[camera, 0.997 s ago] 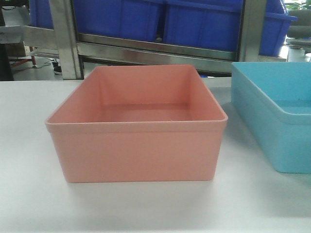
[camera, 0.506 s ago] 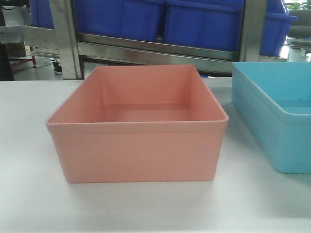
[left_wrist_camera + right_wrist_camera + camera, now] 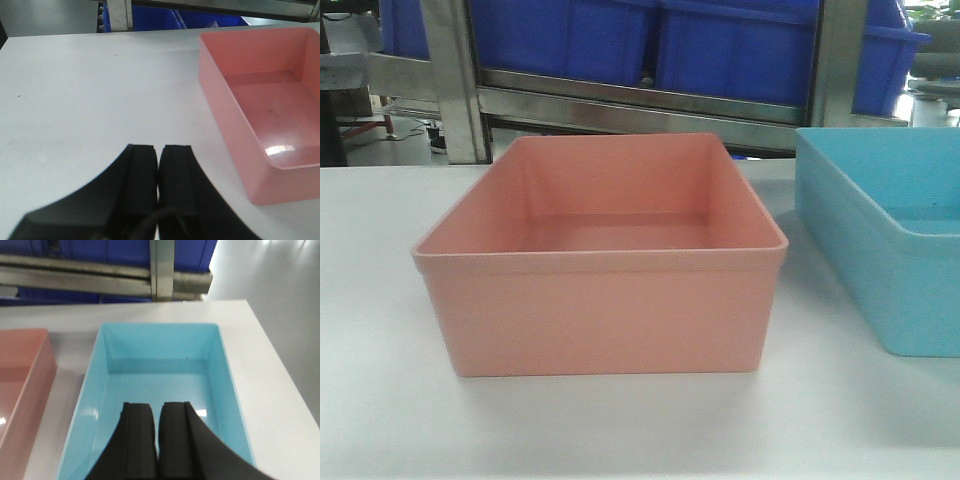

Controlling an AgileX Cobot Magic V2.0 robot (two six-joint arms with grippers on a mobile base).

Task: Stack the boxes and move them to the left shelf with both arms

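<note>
The left gripper [image 3: 158, 152], closest to its wrist camera, hangs over bare white tabletop [image 3: 75, 90] with its jaws pressed together and nothing between them. The salmon pink bin [image 3: 605, 300] sits upright on that tabletop at about two o'clock from it, open side up. The right gripper [image 3: 157, 412] also has its jaws drawn together on nothing. It is held above the near end of the light sky blue bin [image 3: 160, 375], which runs away toward twelve o'clock. The two bins stand side by side, near but not touching, the blue one at the pink one's three o'clock. Beyond the table's far edge, a steel rack [image 3: 450, 80] carries dark blue bins [image 3: 580, 35].
</note>
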